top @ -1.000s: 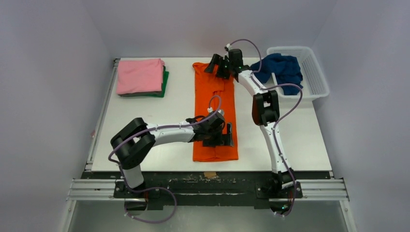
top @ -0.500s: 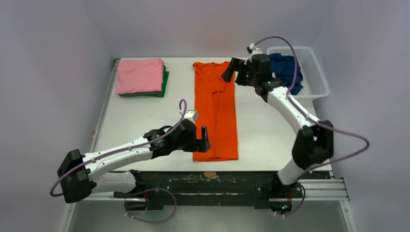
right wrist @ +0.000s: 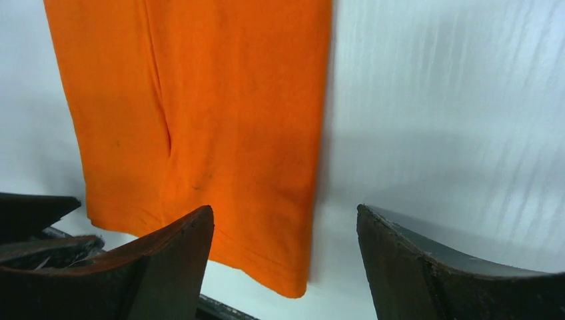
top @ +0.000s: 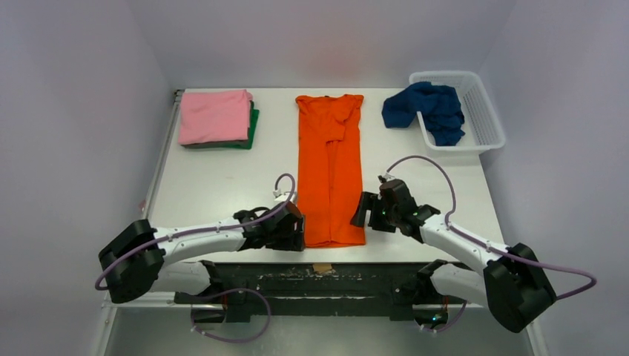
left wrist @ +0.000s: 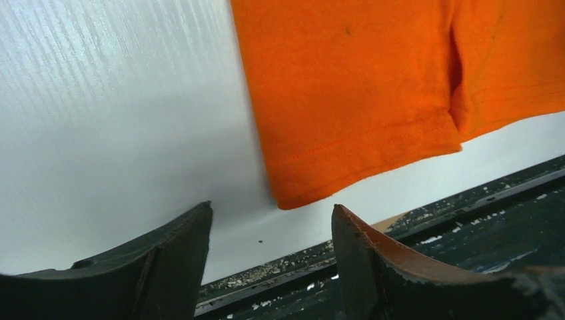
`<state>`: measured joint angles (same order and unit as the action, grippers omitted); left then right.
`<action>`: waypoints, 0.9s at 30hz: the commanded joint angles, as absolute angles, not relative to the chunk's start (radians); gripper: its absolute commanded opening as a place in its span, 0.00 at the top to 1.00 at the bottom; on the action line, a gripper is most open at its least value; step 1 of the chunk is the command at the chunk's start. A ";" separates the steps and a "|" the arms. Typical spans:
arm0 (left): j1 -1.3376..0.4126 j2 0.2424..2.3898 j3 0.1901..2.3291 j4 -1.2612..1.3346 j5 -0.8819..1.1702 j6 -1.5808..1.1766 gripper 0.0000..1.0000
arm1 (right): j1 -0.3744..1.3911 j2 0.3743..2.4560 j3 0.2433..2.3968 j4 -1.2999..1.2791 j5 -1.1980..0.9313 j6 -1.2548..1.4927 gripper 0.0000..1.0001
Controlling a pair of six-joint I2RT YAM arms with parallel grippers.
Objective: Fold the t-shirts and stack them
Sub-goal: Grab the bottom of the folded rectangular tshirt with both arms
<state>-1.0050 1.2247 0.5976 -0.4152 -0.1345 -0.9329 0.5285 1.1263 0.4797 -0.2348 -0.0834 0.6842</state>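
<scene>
Here the left gripper [top: 300,228] and the right gripper [top: 361,212], both with jaws apart, flank the near hem of one orange t-shirt [top: 330,170], folded long. One pink t-shirt [top: 215,115] lies on one green t-shirt [top: 253,127]. One navy t-shirt [top: 426,107] spills from one basket [top: 489,119]. The table [top: 222,185] is white, the walls [top: 311,37] pale.

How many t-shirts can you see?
4. An orange t-shirt lies folded long in the middle; a pink t-shirt sits on a green t-shirt at the far left; a navy t-shirt spills from the white basket. More could hide under it.
</scene>
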 commanded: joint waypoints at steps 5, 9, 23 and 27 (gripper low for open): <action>-0.994 1.377 0.606 -0.299 -0.099 -0.978 0.64 | 0.598 1.055 0.405 -0.265 -0.160 0.748 0.35; -0.993 1.374 0.576 -0.276 -0.124 -0.996 0.71 | 0.606 1.056 0.386 -0.267 -0.174 0.745 0.43; -1.013 1.341 0.536 -0.275 -0.056 -1.000 1.00 | 0.636 1.071 0.348 -0.280 -0.259 0.723 1.00; -1.070 1.231 0.462 -0.239 0.005 -1.010 1.00 | 0.641 0.945 0.349 -0.419 -0.286 0.707 1.00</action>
<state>-1.0172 1.3113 0.5434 -0.2008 -0.0769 -1.0004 0.6285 1.0439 0.3656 -0.2573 -0.2207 0.7223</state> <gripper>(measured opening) 0.022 0.011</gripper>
